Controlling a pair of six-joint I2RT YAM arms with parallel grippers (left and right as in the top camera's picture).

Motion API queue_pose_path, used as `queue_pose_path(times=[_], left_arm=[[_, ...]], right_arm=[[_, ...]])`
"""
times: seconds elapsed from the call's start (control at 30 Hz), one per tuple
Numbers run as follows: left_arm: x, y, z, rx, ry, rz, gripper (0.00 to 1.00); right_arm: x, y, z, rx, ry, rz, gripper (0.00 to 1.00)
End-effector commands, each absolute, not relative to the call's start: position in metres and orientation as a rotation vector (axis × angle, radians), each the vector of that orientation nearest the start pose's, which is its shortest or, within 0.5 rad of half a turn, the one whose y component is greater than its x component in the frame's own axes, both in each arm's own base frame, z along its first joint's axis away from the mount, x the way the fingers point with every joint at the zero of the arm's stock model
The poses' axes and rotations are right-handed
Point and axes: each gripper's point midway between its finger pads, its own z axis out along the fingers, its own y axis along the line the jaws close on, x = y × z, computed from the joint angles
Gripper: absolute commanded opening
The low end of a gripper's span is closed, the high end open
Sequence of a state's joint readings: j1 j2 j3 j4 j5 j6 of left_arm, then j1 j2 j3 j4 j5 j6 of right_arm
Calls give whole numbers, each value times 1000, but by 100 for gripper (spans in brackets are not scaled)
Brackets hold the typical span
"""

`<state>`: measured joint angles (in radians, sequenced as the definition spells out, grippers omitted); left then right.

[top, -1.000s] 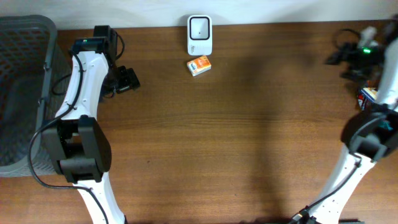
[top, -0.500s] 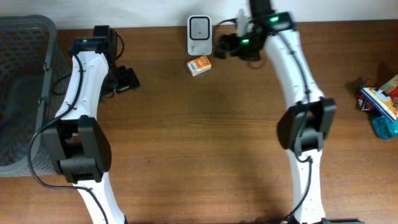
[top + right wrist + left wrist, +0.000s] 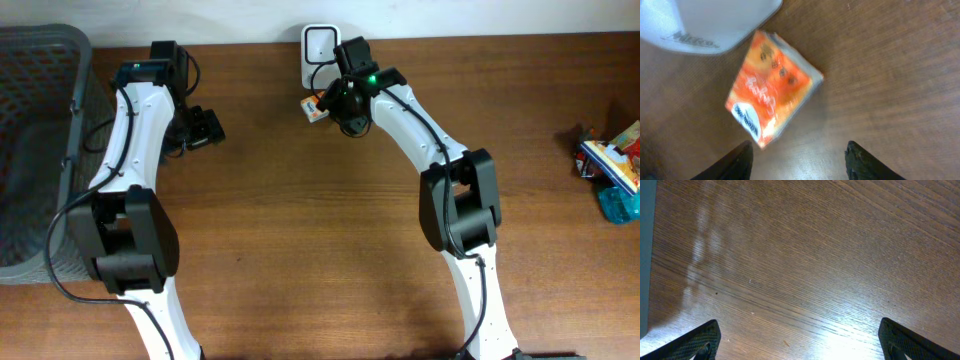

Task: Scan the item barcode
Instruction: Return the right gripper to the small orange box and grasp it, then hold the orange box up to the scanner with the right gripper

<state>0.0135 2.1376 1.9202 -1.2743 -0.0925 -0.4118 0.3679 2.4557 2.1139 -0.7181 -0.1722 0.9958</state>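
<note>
progress: early, item not yet gripped or scanned | orange packet [image 3: 772, 87] laid flat just at 6 o'clock of scanner [image 3: 321, 45] | right gripper [image 3: 802, 160] held above it, jaws apart, empty | left gripper [image 3: 799, 341] spread wide, unused

I see the item [image 3: 772, 87], a small flat packet, orange with white print and a white patch at one corner. It lies flat on the wood, turned diagonally, just ahead of the jaws of the right gripper [image 3: 802, 161], more toward the left jaw and not between them. Beyond it, farther from the jaws, is the white scanner [image 3: 710, 20]. Its edge is just beside the far corner of the item; I cannot tell if they touch.
</note>
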Motion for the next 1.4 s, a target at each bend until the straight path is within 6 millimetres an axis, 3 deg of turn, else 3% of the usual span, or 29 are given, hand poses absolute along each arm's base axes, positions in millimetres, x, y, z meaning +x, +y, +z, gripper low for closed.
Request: queue_pose_path(times=[0.0, 0.1, 0.33, 0.5, 0.63, 0.7, 0.8, 0.87, 1.03, 1.13, 1.3, 1.37], left_arm=[[432, 21, 99, -648, 2975, 104, 99], [432, 21, 99, -648, 2975, 104, 99], [432, 21, 99, -648, 2975, 104, 99], [432, 21, 99, -648, 2975, 104, 99], [432, 21, 99, -648, 2975, 104, 99], [432, 21, 99, -648, 2975, 104, 99], [432, 21, 99, -648, 2975, 104, 99], [432, 21, 99, -648, 2975, 104, 99], [432, 21, 99, -648, 2975, 104, 99], [432, 21, 99, -648, 2975, 104, 99], [432, 21, 99, -648, 2975, 104, 99], [432, 21, 99, -648, 2975, 104, 99]], right_arm=[[549, 242, 33, 896, 2609, 656, 56], [554, 248, 32, 883, 2587, 676, 57], [563, 256, 8, 948, 2552, 721, 55], [551, 250, -11, 979, 2606, 642, 36], [542, 238, -18, 1011, 2652, 584, 4], [534, 234, -20, 1010, 2694, 569, 4], [530, 240, -16, 781, 2787, 671, 4], [528, 246, -9, 606, 2821, 768, 4], [514, 270, 31, -84, 2730, 1204, 4], [496, 283, 79, -525, 2409, 1589, 4], [478, 268, 138, -796, 1924, 1915, 4], [479, 261, 146, -810, 1860, 1938, 4]])
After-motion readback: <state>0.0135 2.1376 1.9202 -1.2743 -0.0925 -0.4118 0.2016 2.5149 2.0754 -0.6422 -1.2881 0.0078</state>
